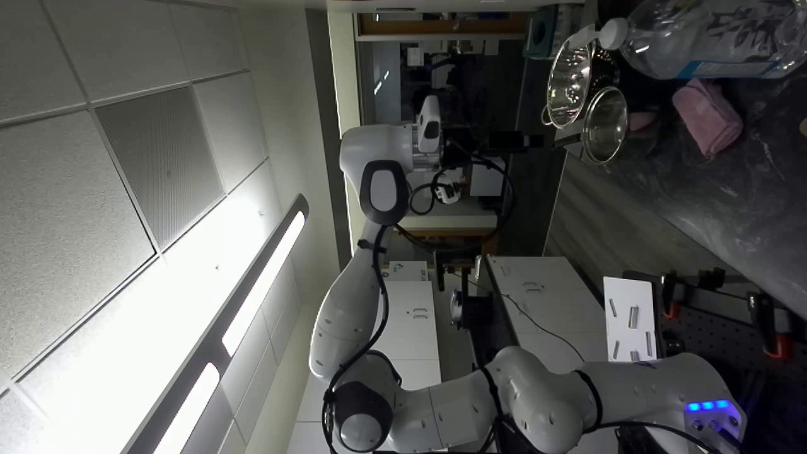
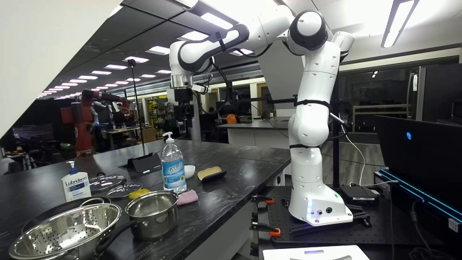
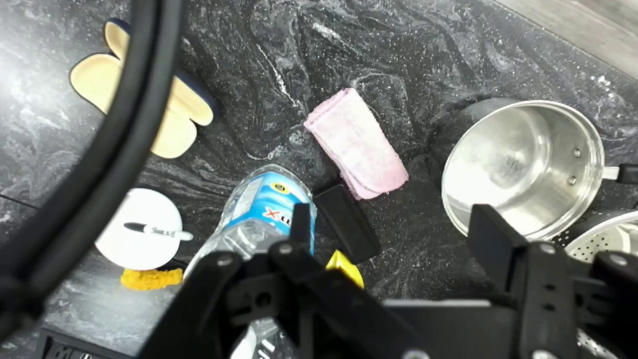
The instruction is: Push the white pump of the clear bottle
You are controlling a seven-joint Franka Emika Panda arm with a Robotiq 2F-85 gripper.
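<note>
The clear bottle [image 2: 173, 169] with a blue label stands upright on the dark table. Its white pump [image 2: 169, 136] is on top with the nozzle to one side. The bottle [image 1: 712, 38] and its pump [image 1: 613, 33] also show sideways in an exterior view. In the wrist view the bottle [image 3: 254, 214] is at lower left, partly behind a finger, and its pump is hidden or cannot be made out. My gripper [image 3: 391, 224] is open and empty, its fingers wide apart. It hangs pointing down above the table [image 2: 186, 124], higher than the pump and apart from it.
A pink cloth [image 3: 356, 144] and a steel pot [image 3: 523, 167] lie near the bottle. A colander [image 2: 68, 227], a lotion bottle [image 2: 76, 182], glass lids [image 2: 124, 189], a white bowl [image 2: 189, 170] and an open glasses case [image 2: 210, 173] are also on the table.
</note>
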